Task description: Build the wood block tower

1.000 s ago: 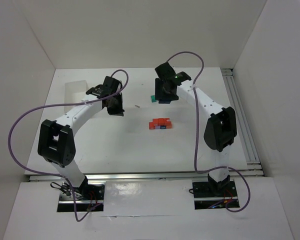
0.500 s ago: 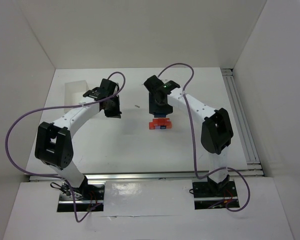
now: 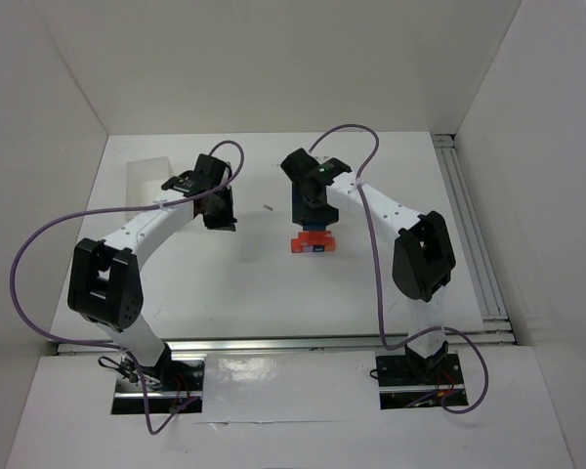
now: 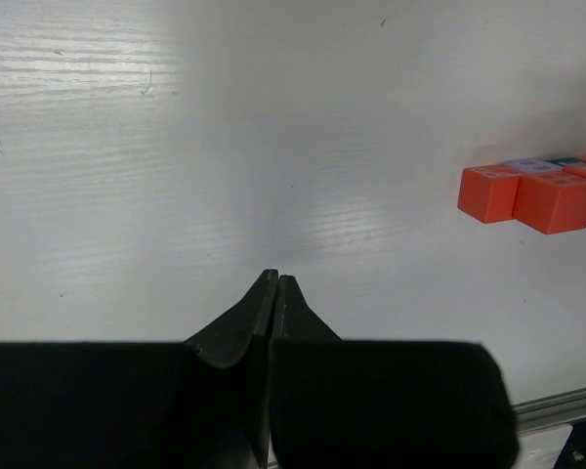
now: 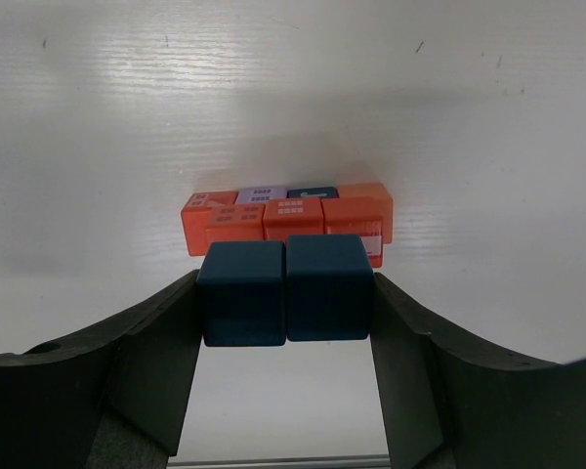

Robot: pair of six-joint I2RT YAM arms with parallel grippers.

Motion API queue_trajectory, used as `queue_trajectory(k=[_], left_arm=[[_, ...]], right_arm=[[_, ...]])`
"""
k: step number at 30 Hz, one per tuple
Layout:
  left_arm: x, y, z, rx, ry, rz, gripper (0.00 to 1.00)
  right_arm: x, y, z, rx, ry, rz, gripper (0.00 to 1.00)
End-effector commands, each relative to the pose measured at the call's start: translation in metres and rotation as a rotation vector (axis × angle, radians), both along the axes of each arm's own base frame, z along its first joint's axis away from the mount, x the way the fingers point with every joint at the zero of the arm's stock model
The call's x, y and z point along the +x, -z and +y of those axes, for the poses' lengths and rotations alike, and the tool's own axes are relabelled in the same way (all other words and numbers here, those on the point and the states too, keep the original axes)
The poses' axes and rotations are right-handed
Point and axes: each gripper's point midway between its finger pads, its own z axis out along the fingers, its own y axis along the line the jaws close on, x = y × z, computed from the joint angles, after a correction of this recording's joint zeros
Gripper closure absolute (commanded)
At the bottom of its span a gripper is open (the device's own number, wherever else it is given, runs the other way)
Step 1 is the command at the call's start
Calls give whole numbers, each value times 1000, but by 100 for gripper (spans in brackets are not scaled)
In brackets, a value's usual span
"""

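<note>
My right gripper (image 5: 285,295) is shut on two dark blue wood blocks (image 5: 242,293) held side by side between its fingers, just above the base row. The base row (image 5: 293,217) is orange, purple, dark blue and orange cubes, with three red cubes on top of them. In the top view my right gripper (image 3: 311,217) hangs over the row (image 3: 313,245). My left gripper (image 4: 275,279) is shut and empty over bare table, left of the row's orange end (image 4: 488,192). In the top view it (image 3: 221,211) is apart from the row. No teal cube shows.
A white rectangular tray (image 3: 145,182) lies at the back left. A small grey sliver (image 3: 268,207) lies on the table between the two grippers. White walls enclose the table, and a metal rail (image 3: 469,225) runs along its right side.
My right gripper moved left and nearer, from the back of the table to right over the stacked cubes, then held still. My left arm shifted slightly left.
</note>
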Motion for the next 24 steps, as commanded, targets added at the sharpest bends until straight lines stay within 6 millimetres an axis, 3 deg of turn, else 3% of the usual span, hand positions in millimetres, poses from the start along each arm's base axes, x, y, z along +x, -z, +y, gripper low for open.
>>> queue_trajectory(k=[1, 24], left_arm=[[2, -15, 1, -22, 8, -49, 94], [2, -10, 1, -19, 8, -40, 95]], right_arm=[[-7, 0, -5, -38, -2, 5, 43], [-16, 21, -9, -78, -33, 67, 43]])
